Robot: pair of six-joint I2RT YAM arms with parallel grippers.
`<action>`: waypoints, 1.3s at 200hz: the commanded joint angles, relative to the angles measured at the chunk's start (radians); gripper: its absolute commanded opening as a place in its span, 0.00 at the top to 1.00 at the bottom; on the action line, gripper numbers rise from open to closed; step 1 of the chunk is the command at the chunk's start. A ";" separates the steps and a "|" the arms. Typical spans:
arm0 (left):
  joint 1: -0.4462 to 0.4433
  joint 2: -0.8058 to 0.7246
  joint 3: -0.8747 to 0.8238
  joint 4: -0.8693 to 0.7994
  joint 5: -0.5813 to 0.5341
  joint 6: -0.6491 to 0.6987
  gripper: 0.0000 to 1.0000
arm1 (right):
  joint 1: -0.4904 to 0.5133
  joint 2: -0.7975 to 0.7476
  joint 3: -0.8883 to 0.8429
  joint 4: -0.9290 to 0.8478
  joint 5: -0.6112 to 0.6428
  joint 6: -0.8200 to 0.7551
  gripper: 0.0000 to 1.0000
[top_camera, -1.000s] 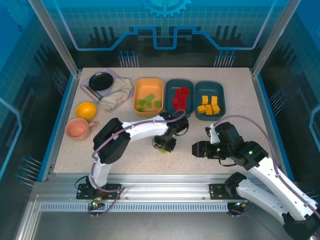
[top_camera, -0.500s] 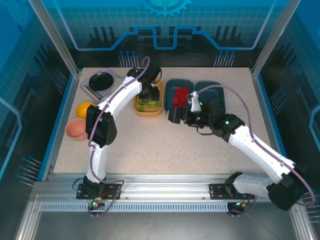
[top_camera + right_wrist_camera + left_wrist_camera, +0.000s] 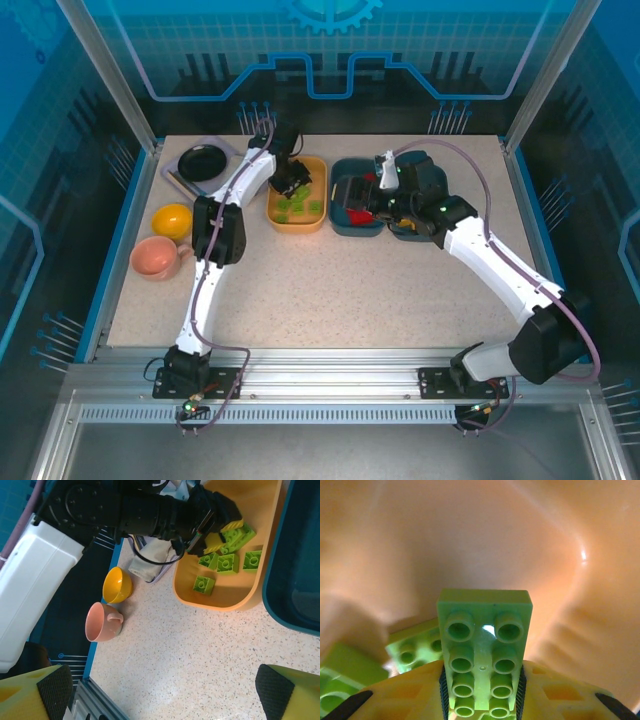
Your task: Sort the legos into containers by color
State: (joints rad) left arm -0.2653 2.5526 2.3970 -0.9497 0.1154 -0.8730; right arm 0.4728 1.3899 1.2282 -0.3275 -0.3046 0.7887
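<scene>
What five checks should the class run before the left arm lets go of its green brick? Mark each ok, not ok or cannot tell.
1. Grip: the left gripper clamps the green brick on both long sides. Ok.
2. Position: the brick hangs over the yellow-orange tray, inside its rim. Ok.
3. Colour match: the green bricks already lying in that tray are the same colour. Ok.
4. Drop height: how far the brick is above the tray floor. Cannot tell.
5. Other arm: the right gripper is open with nothing between its jaws, over the neighbouring teal tray and apart from the left gripper. Ok.
</scene>
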 commanded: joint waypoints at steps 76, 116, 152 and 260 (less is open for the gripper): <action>0.003 0.064 0.082 0.205 0.140 -0.234 0.36 | -0.017 0.001 -0.046 -0.012 -0.050 -0.011 0.03; -0.006 -0.065 0.053 0.149 0.118 -0.156 0.27 | -0.017 -0.033 -0.006 -0.116 0.049 -0.089 0.04; -0.032 -0.385 -0.243 0.167 0.051 -0.047 0.01 | -0.026 -0.096 0.057 -0.282 0.258 -0.214 0.00; -0.058 -1.557 -1.474 0.295 -0.462 0.420 0.01 | -0.063 -0.554 -0.453 -0.147 0.790 -0.507 0.00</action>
State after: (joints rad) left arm -0.3210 1.1625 1.1572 -0.7429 -0.1101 -0.6357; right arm 0.4198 0.9230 1.0191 -0.6426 0.3588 0.4339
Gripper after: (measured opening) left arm 0.989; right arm 0.997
